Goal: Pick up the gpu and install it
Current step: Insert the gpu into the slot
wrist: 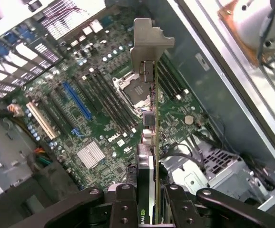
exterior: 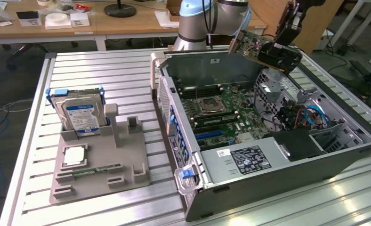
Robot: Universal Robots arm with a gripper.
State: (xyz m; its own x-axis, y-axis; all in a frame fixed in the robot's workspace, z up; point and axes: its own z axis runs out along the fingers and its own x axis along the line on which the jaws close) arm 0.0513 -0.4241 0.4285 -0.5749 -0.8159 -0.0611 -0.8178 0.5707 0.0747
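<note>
Clearance looks to us like the reason for the height. In the exterior view the gripper (exterior: 275, 52) carries the gpu (exterior: 253, 44) in the air over the far corner of the open computer case (exterior: 279, 183), toward the exterior view's right. The card is tilted and touches nothing of the chassis. The case lies on its side on the slotted table (exterior: 110, 75), so the motherboard (exterior: 220, 115) faces up and can be reached from above. Well apart, at the exterior view's left, a grey holder (exterior: 104, 162) keeps a hard drive (exterior: 80, 115) standing upright in its slot.

In the wrist view we look straight along the gpu (wrist: 152, 118), seen edge-on, to its silver bracket (wrist: 149, 45) at the far end. The jaws pinch the card by its two flat faces, with the fingers (wrist: 175, 202) on either side of it (a hold, we judge, that leaves the long edges free). Beneath it lies the motherboard (wrist: 104, 128), with the CPU socket (wrist: 133, 90) close under the card's line and the blue slot (wrist: 78, 100) off to one side, so we judge the card is not yet over a slot
</note>
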